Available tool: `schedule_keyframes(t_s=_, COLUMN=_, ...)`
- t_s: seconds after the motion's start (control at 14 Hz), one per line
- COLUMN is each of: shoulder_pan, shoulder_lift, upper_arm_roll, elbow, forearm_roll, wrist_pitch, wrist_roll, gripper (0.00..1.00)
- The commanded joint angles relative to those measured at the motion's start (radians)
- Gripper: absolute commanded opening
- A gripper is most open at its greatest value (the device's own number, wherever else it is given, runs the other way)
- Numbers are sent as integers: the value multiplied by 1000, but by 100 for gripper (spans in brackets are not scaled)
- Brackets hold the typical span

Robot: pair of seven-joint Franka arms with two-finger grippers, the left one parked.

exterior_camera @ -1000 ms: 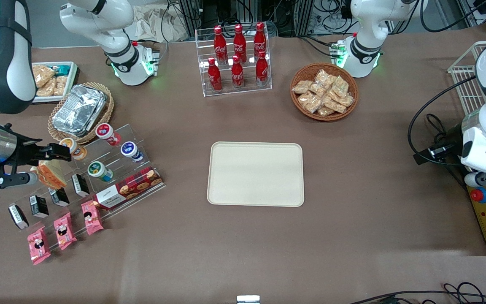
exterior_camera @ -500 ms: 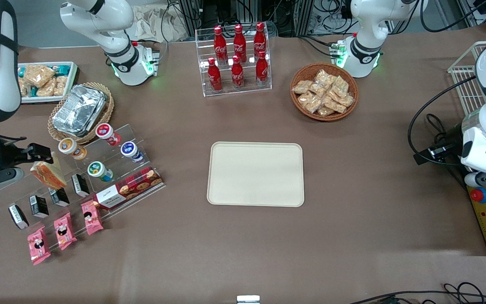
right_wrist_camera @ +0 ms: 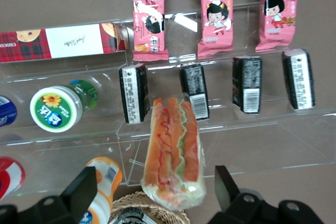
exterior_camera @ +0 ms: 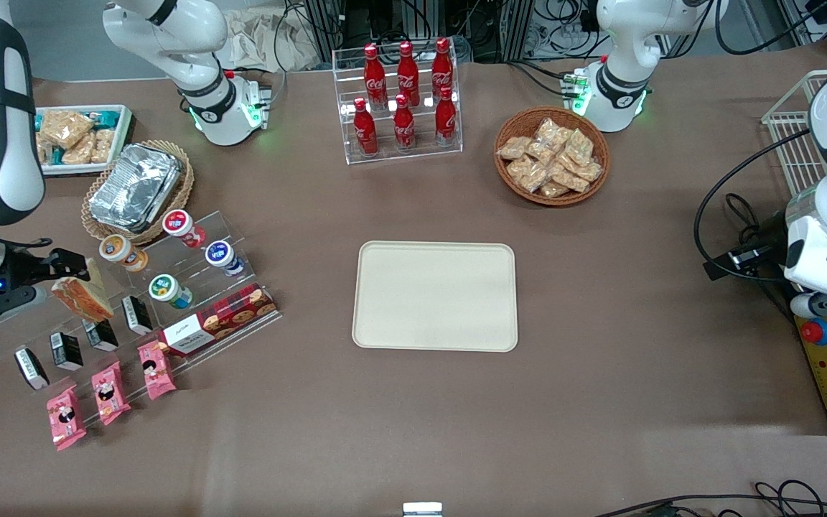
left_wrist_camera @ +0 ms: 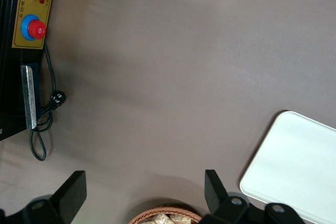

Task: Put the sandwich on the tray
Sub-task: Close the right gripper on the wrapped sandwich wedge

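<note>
Backed off toward the table edge, end effector (exterior_camera: 62, 276) gapes beside sandwich (exterior_camera: 83, 296).

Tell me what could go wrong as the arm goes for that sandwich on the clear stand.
The gripper hovers open beside the sandwich, not yet holding it. The soft wrapped wedge might squash or slip. The capped cups and black packets sit close and could get knocked. The tray lies far off, so a loose grip risks a drop.

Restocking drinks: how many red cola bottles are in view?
6, all in the clear rack: upper row; lower row, nearer the camera. None looks hidden.
</note>
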Motion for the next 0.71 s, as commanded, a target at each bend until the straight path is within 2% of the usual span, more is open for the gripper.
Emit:
schedule_keyframes(t_s=0.0, shoulder_pan=-1, shoulder_lift=-32, upper_arm_roll=5, elbow=-80, forearm_roll=-45, wrist_pitch=84, wrist_roll=-19, gripper=100)
schedule_keyframes(t_s=0.64, shoulder_pan=-49, shoulder_lift=-13, upper_arm_roll=5, elbow=-149, forearm_roll=-45, wrist_pitch=178, wrist_roll=-92, gripper=99)
